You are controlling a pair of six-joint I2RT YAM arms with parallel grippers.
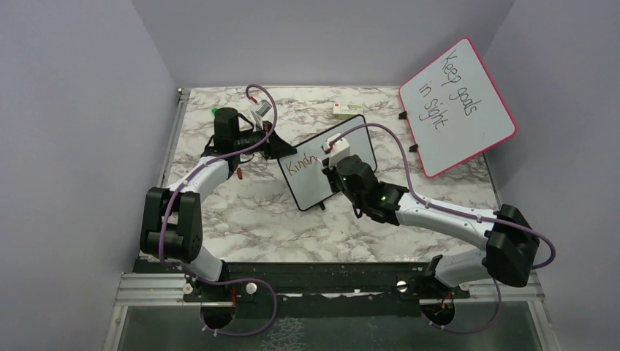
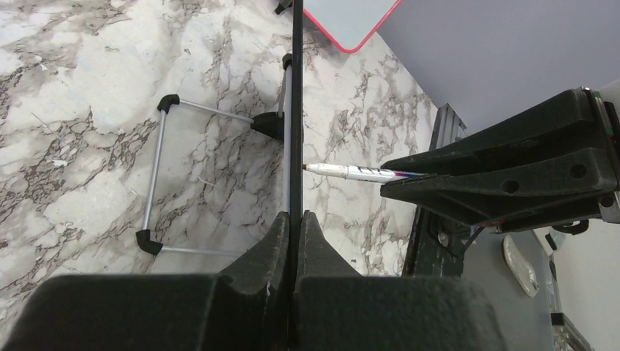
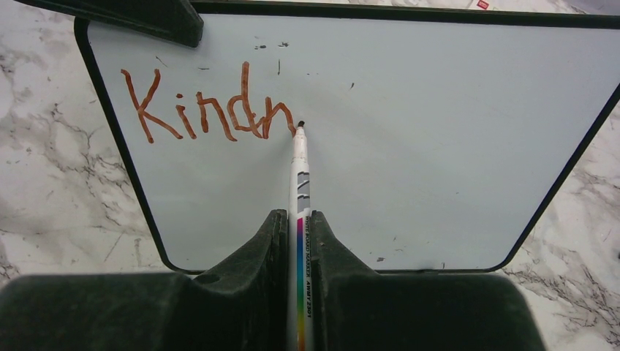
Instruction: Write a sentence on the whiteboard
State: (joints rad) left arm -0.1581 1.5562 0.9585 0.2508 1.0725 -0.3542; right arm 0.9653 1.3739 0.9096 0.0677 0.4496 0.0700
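Observation:
The small black-framed whiteboard (image 1: 311, 179) stands tilted at the table's middle. It bears the red-brown letters "Kindn" (image 3: 208, 111), the visible part of the sentence. My left gripper (image 1: 281, 150) is shut on the whiteboard's top-left edge, seen edge-on in the left wrist view (image 2: 296, 110). My right gripper (image 3: 298, 219) is shut on a white marker (image 3: 300, 190) with a rainbow stripe. The marker's tip touches the board just right of the last "n". The marker also shows in the left wrist view (image 2: 351, 172).
A larger pink-framed board (image 1: 457, 106) reading "Keep goals in sight" leans at the back right. A small white and red box (image 1: 347, 110) lies behind the whiteboard. The whiteboard's wire stand (image 2: 157, 175) rests on the marble table.

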